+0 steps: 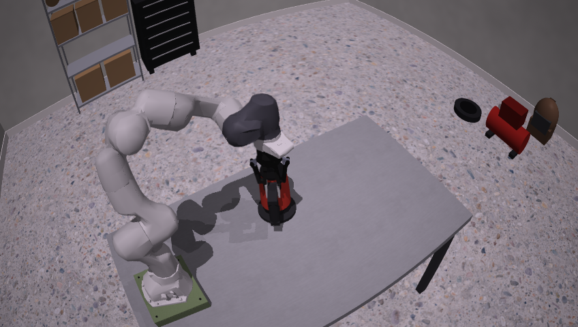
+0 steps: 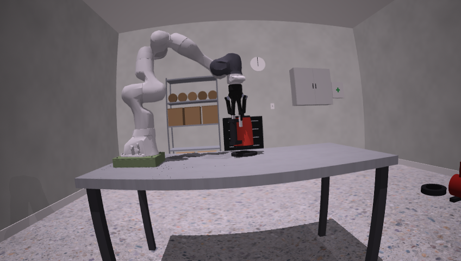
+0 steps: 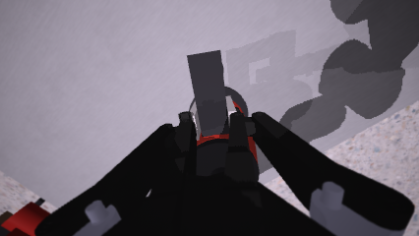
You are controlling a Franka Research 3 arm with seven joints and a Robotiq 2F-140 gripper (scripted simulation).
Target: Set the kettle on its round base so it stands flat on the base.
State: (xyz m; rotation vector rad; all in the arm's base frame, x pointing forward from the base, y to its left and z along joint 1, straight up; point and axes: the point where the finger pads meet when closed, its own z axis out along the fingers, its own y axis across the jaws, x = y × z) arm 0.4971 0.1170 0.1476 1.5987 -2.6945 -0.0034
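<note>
Mid-frame, the gripper is pinching the red kettle by its handle, hanging it just above the black base.

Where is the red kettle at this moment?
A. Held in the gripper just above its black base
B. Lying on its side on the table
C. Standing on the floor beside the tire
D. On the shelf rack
A: the gripper is shut on the kettle, and a thin gap shows above the base.
</note>
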